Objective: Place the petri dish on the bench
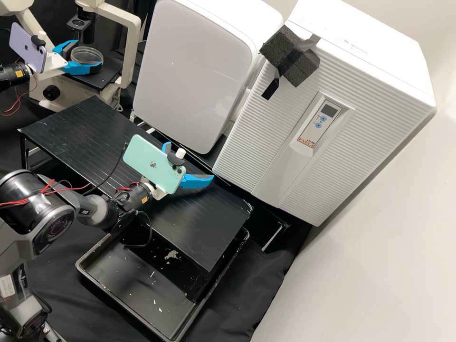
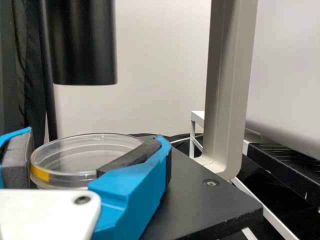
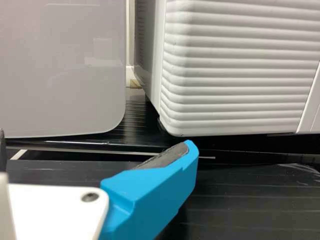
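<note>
The left gripper (image 1: 87,56) clasps the dish (image 2: 85,157) by opposite sides at the microscope stage (image 2: 200,205), presumably to keep it level for transfer to the bench (image 1: 71,128). The right gripper (image 1: 189,161), spread wide above the bench, probably serves no part in this.

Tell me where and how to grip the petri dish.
I'd pinch the petri dish by its side wall at two opposite points, coming in level from the side away from the pale upright. It is round, shallow and roughly level, and the black tube higher up likely crowds a top approach.
</note>
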You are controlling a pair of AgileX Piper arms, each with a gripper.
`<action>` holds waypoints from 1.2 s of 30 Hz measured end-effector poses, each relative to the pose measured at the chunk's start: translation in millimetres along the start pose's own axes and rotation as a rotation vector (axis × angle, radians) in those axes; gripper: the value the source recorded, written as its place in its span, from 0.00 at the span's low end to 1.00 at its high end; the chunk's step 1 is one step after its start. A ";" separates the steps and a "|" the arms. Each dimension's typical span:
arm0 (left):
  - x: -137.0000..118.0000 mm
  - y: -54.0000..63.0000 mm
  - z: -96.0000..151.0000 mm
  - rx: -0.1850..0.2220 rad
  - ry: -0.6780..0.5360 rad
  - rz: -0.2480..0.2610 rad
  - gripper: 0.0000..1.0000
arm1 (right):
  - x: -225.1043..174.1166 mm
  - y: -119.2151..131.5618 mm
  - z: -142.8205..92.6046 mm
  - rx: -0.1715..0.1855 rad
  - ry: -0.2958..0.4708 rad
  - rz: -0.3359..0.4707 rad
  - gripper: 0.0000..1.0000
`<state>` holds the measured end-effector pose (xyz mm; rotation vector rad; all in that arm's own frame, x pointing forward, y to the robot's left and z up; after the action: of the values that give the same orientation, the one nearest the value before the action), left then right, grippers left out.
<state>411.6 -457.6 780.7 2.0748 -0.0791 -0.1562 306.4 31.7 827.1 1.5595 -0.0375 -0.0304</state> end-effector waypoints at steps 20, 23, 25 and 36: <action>-7.0 -0.6 -2.6 -0.075 -0.047 -0.001 0.00 | 0.0 0.0 0.0 0.000 0.000 0.000 1.00; -13.1 1.0 -1.9 -0.086 -0.053 -0.010 0.00 | 0.0 0.0 0.0 0.000 0.000 0.000 1.00; -17.6 2.7 -1.1 -0.088 -0.061 -0.016 0.00 | 0.0 0.0 0.0 0.000 0.000 0.000 1.00; -48.2 9.8 35.7 -0.100 -0.166 -0.103 0.00 | 0.0 0.0 0.0 0.000 0.000 0.000 1.00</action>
<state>358.9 -487.4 775.9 1.9641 -0.0644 -0.3873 306.4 31.7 827.1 1.5595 -0.0375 -0.0304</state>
